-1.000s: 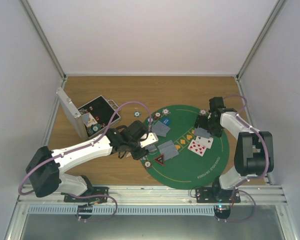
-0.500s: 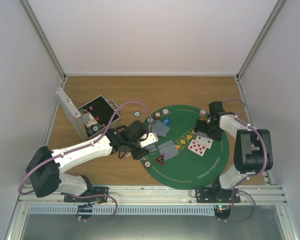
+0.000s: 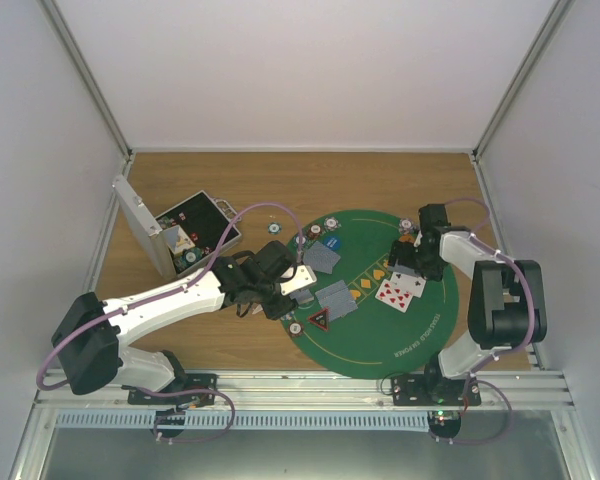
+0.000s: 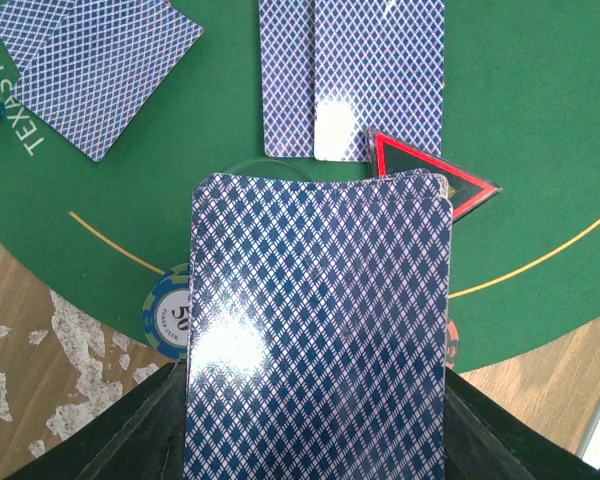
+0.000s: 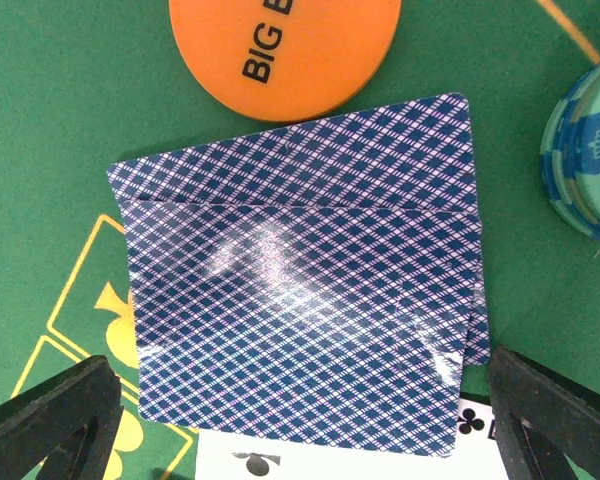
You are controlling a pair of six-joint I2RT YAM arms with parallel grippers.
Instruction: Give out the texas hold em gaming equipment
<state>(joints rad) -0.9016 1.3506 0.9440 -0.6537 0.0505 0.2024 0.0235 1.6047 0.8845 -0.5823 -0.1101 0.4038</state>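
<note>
My left gripper (image 3: 298,283) is shut on a deck of blue-backed cards (image 4: 318,330), held over the left edge of the green mat (image 3: 400,335). Beyond the deck lie two face-down cards (image 4: 352,75), a red-triangle token (image 4: 430,180) and a "50" chip (image 4: 168,312). My right gripper (image 3: 411,257) is open, its fingers (image 5: 50,420) spread either side of two overlapping face-down cards (image 5: 300,300) lying on the mat. A face-up clubs card (image 5: 330,465) lies under them. An orange "BIG B" token (image 5: 285,50) and a teal chip stack (image 5: 585,160) sit just beyond.
Red-pip face-up cards (image 3: 400,290) lie mid-mat, right of centre. Another face-down pair (image 3: 323,257) and a blue token (image 3: 334,241) lie at the mat's upper left. Loose chips (image 3: 274,228) sit on the wood. The open silver case (image 3: 170,235) stands at the back left.
My right gripper has come down a little, over the face-down cards. The left arm and its deck have not moved.
</note>
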